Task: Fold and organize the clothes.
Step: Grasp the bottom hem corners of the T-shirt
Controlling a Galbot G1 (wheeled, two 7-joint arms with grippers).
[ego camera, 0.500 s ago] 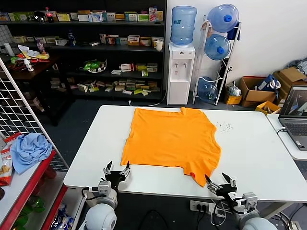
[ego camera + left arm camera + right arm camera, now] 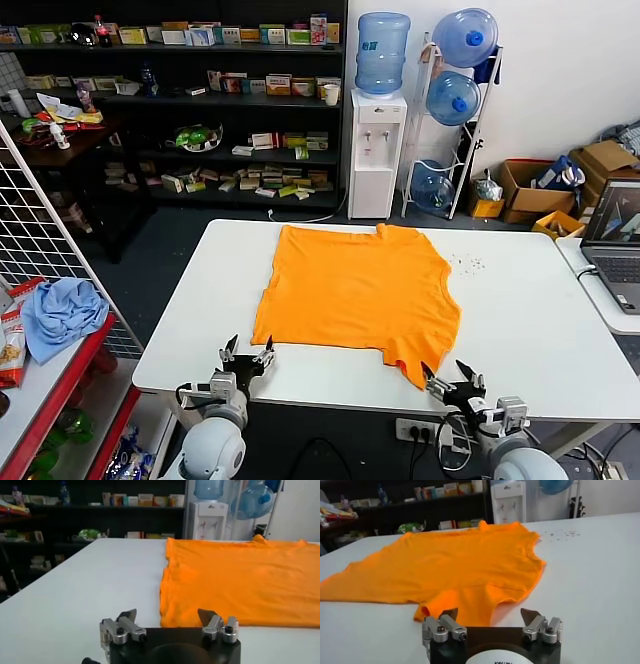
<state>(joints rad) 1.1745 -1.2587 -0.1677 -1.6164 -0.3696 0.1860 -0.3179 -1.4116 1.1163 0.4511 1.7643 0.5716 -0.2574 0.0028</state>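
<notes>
The bright orange T-shirt [image 2: 356, 292] lies spread flat on the white table [image 2: 530, 310], collar to the right. My left gripper [image 2: 247, 351] is open and empty at the table's near edge, just short of the shirt's near left corner [image 2: 172, 617]. My right gripper [image 2: 449, 378] is open and empty at the near edge, just short of the shirt's near right sleeve [image 2: 412, 365]. In the left wrist view the gripper [image 2: 167, 616] faces the shirt [image 2: 240, 580]. In the right wrist view the gripper [image 2: 489, 615] faces the sleeve [image 2: 470, 602].
A light blue cloth [image 2: 62, 313] lies on the red rack at left. A laptop [image 2: 618, 245] sits on a side table at right. Shelves, a water dispenser [image 2: 376, 150] and boxes stand beyond the table. Small specks [image 2: 467, 264] lie on the table right of the shirt.
My right gripper has shifted slightly left, closer to the sleeve. My left gripper has barely moved. The shirt lies as before.
</notes>
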